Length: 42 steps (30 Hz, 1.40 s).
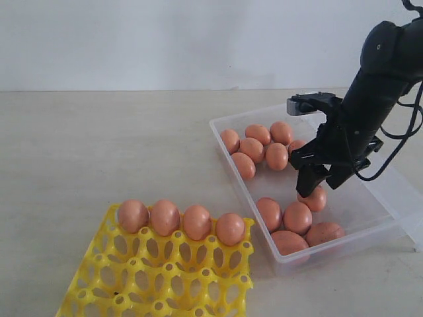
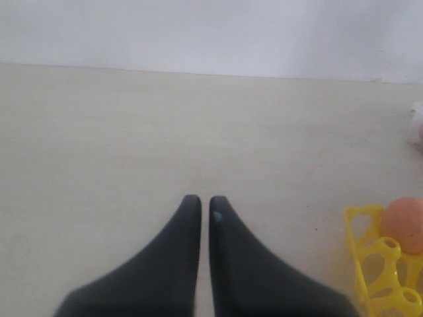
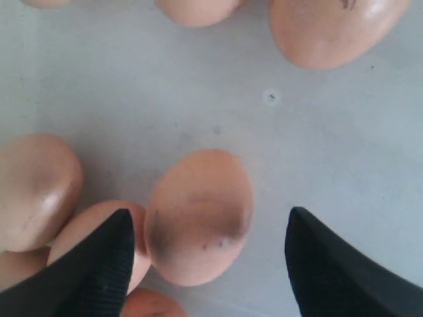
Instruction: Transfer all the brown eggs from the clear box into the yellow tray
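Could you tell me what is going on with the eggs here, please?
The right gripper hangs open inside the clear box, its jaws either side of one brown egg but not gripping it. Four eggs sit along the back row of the yellow tray; about a dozen lie in the box. The left gripper is shut, over the table beside the tray.

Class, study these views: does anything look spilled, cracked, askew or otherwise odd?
Nothing stands out. Four eggs sit upright in the far row of the tray, the rest lie whole in the box, and nothing is spilled.
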Motion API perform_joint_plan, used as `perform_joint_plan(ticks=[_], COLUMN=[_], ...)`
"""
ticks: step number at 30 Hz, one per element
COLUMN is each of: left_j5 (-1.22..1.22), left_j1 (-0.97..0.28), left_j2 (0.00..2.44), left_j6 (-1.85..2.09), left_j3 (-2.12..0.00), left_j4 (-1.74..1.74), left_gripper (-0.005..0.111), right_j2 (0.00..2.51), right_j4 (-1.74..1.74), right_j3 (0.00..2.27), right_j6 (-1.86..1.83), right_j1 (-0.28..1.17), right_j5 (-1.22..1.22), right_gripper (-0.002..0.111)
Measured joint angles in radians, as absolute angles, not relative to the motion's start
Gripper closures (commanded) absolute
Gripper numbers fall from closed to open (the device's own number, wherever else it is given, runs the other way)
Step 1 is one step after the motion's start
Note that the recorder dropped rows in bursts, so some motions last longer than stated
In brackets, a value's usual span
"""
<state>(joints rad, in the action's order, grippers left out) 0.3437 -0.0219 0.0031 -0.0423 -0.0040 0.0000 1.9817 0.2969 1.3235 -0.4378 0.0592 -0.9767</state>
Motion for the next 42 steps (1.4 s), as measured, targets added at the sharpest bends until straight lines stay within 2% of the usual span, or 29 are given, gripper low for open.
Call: perform_joint_plan(ticks=[11, 14, 22, 34, 42], left_j5=[0.344, 0.344, 0.344, 0.344, 0.344], left_j1=[-0.022, -0.022, -0.022, -0.022, -0.022], left_j2=[0.003, 0.003, 0.003, 0.003, 0.003], left_j6=[-0.042, -0.042, -0.042, -0.042, -0.042], left_j3=[-0.004, -0.004, -0.004, -0.004, -0.004], left_j4=[0.000, 0.000, 0.000, 0.000, 0.000], left_gripper=[0.103, 0.103, 0.103, 0.103, 0.103], right_j2=[2.037, 2.037, 2.037, 2.025, 1.865], right_j4=[0.318, 0.326, 0.330, 0.348, 0.406], right_j3=[1.323, 1.323, 1.323, 1.323, 1.221], right_j6=[-0.404, -0.402, -0.449, -0.444, -0.395], right_j1=[0.059, 0.059, 0.059, 0.059, 0.059], right_j5=[-0.945, -0.920, -0.913, -0.884, -0.671], right_gripper=[0.051, 0.064, 0.109, 0.108, 0.108])
